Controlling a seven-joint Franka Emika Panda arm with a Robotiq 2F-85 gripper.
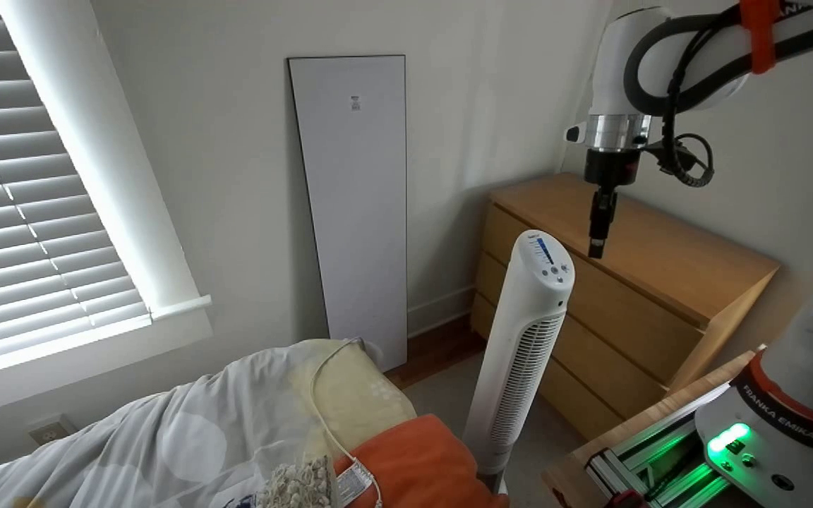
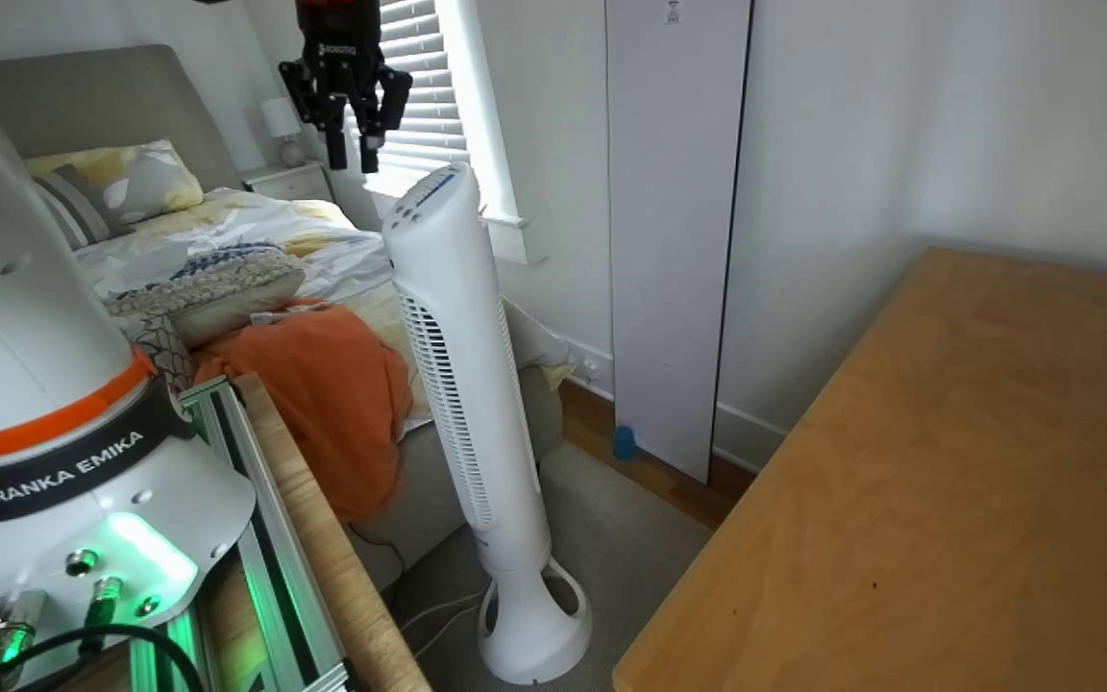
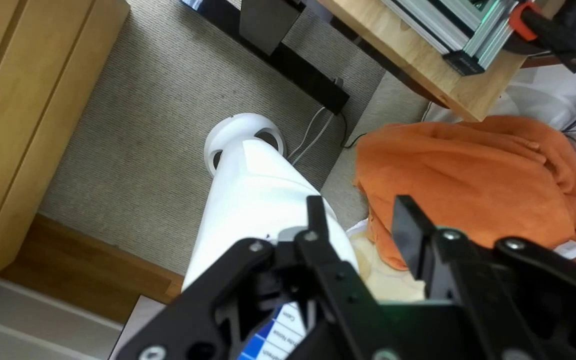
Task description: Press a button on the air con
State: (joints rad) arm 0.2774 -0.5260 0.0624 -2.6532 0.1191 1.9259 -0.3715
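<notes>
Claw empty, fingers parted, near the air con. An off-centre press could miss its buttons or topple it.

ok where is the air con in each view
In an exterior view: air con, right of centre.
In an exterior view: air con, slightly left of centre.
In the wrist view: air con, near centre, partly hidden by the gripper.
Shared landmark: orange cloth, in all three.

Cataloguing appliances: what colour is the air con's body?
The air con's body is white, clearest in an exterior view.
</notes>
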